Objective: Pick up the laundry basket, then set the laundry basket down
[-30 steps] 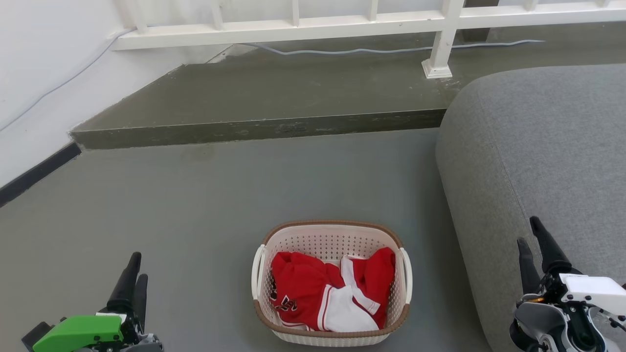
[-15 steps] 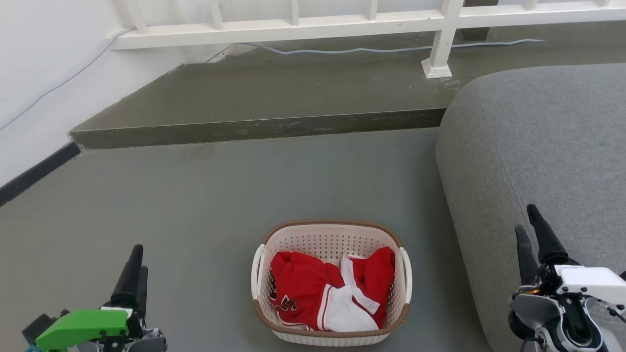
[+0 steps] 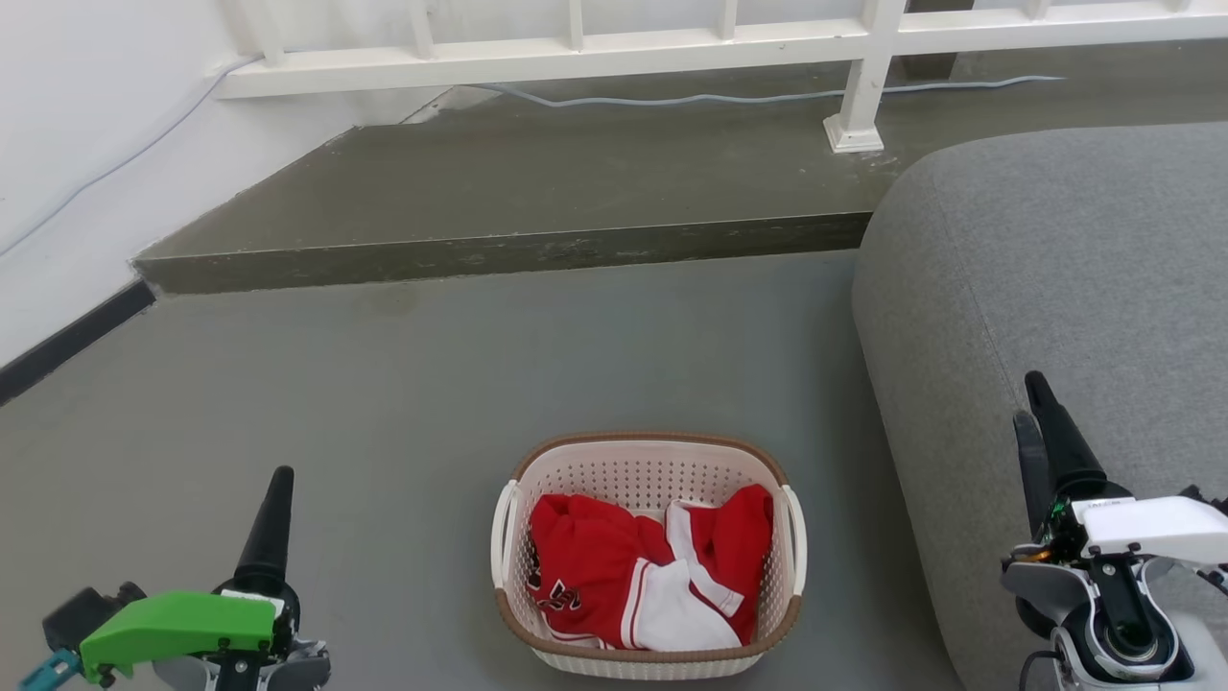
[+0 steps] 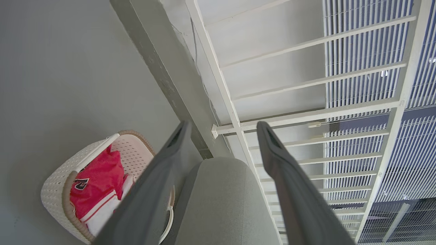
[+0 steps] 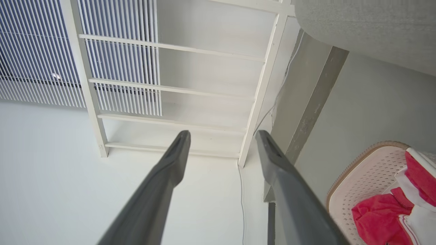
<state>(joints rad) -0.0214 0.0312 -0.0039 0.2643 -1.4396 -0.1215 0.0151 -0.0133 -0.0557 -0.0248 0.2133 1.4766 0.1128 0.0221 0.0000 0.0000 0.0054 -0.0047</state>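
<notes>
Laundry basket [image 3: 649, 475] sits on the floor [image 3: 384, 403], red jersey [image 3: 595, 547] inside, sofa [image 3: 1055, 269] just beside. Left fingers [image 3: 271, 523] and right fingers [image 3: 1055, 432] are spread, well apart from its handles [image 3: 497, 537]. Danger: uneven grabs could tip it, or the right arm could snag the sofa.

Looks like a home, a living area — grey upholstered sofa [image 3: 1055, 288] on the right, a laundry basket [image 3: 652, 440] with a red-and-white jersey [image 3: 595, 557] on the smooth grey floor [image 3: 384, 403], and a white railing [image 3: 576, 48] along a raised step [image 3: 537, 182] behind.
</notes>
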